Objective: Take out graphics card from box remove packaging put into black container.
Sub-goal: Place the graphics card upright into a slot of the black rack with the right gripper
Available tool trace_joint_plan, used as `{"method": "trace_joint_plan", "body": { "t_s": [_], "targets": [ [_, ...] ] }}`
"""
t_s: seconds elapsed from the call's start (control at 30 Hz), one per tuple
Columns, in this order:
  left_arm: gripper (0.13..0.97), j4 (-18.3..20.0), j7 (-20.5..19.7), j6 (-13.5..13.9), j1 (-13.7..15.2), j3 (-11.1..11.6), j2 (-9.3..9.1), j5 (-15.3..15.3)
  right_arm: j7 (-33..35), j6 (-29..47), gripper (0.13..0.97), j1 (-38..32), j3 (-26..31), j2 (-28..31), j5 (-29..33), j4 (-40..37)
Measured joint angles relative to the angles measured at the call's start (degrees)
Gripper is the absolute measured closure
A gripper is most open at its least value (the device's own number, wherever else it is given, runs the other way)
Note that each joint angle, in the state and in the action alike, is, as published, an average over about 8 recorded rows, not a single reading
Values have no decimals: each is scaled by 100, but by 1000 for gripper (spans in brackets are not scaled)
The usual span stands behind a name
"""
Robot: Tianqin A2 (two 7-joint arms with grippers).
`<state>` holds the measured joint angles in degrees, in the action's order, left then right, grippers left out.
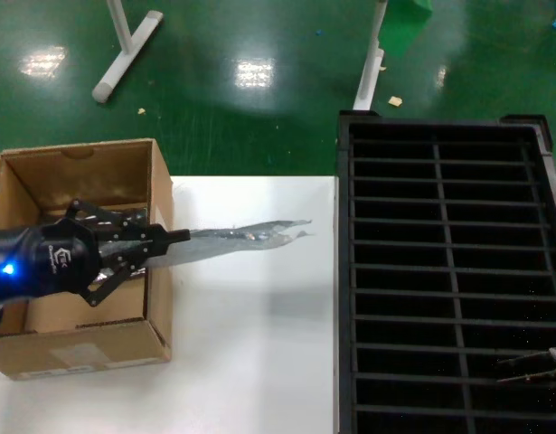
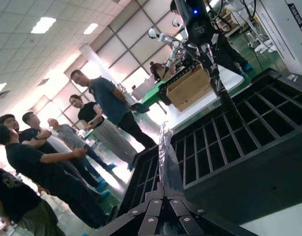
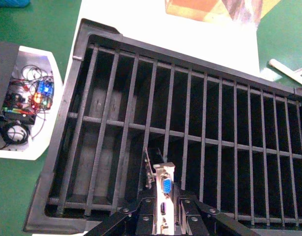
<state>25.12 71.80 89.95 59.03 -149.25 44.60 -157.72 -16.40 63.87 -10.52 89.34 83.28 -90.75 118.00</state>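
The dark graphics card with silver bracket and blue port (image 3: 164,194) stands upright, clamped by the right gripper (image 3: 164,216) over the black slotted plastic crate (image 1: 445,181). The left gripper (image 1: 174,239) pinches the crinkly grey-silver antistatic bag (image 1: 246,238) beside the brown cardboard box (image 1: 79,348).

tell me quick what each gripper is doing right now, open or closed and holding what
Left gripper: shut on the packaging, held out beside the box.
Right gripper: shut on the graphics card, over the black container.
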Motion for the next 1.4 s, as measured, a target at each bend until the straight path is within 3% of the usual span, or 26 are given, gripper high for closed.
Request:
{"method": "trace_joint_plan", "body": {
  "t_s": [0.3,1.4],
  "targets": [
    [955,-72,18,0,-46,27,35,0,-130,548,898,-1015,708,-482,334,0],
    [955,-249,106,0,-278,158,52,0,-133,2021,898,-3096,1955,-1779,1146,-465]
  ]
}}
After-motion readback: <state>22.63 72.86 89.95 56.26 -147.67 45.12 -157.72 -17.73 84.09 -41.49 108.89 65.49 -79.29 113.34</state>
